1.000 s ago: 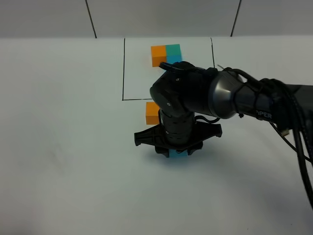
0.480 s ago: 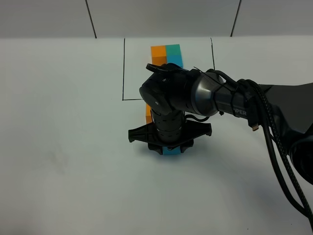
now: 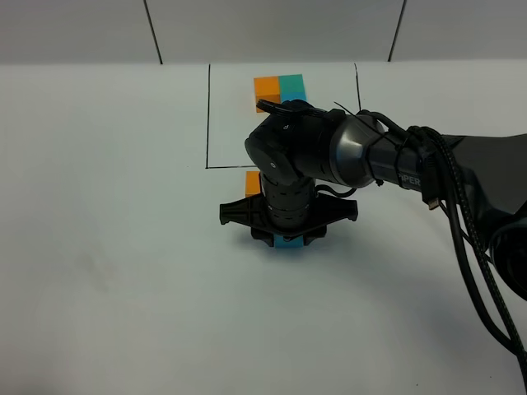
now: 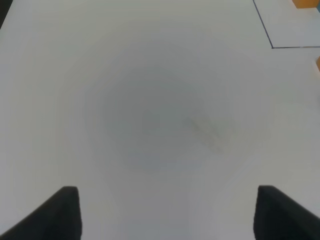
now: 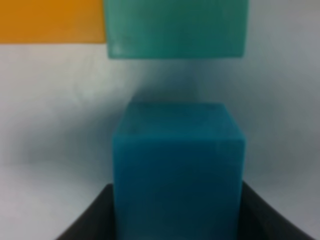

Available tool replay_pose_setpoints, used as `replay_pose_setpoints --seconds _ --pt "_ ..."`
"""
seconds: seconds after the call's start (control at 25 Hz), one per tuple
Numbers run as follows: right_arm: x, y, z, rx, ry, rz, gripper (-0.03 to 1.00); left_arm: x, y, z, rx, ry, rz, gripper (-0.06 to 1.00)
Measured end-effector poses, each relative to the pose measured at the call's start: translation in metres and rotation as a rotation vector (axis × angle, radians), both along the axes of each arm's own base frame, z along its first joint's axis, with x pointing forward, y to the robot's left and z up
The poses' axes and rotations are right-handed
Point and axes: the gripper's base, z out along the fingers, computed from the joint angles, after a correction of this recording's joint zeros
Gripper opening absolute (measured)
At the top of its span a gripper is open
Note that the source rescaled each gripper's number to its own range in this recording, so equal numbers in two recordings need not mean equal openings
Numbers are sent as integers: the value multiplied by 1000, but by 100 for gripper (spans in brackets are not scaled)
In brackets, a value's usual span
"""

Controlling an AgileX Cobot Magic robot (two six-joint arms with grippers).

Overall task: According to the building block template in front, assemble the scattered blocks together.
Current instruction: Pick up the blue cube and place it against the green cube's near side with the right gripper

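Observation:
My right gripper reaches across the middle and is shut on the sky-blue cube, held at the table surface. In the right wrist view the sky-blue cube sits between the fingers, a small gap from the teal-green cube, which has the orange cube beside it. In the high view the loose orange cube peeks out beside the arm; the loose teal-green cube is hidden behind the arm. The template lies in the black frame, its blue cube partly hidden. My left gripper is open over bare table.
The right arm and its cables cover the right middle of the white table. The frame's corner line and orange cube edges show at the side of the left wrist view.
My right gripper has carried the sky-blue cube left and then farther back, closer to the loose orange and teal-green cubes. The left gripper shows no earlier frame.

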Motion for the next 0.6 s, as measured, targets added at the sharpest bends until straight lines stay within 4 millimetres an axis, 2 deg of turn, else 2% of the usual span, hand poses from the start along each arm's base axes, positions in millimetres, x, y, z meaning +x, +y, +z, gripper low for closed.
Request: replay_pose_setpoints --seconds 0.6 --pt "3 2 -8 3 -3 7 1 0 0 0 0 0 0 54"
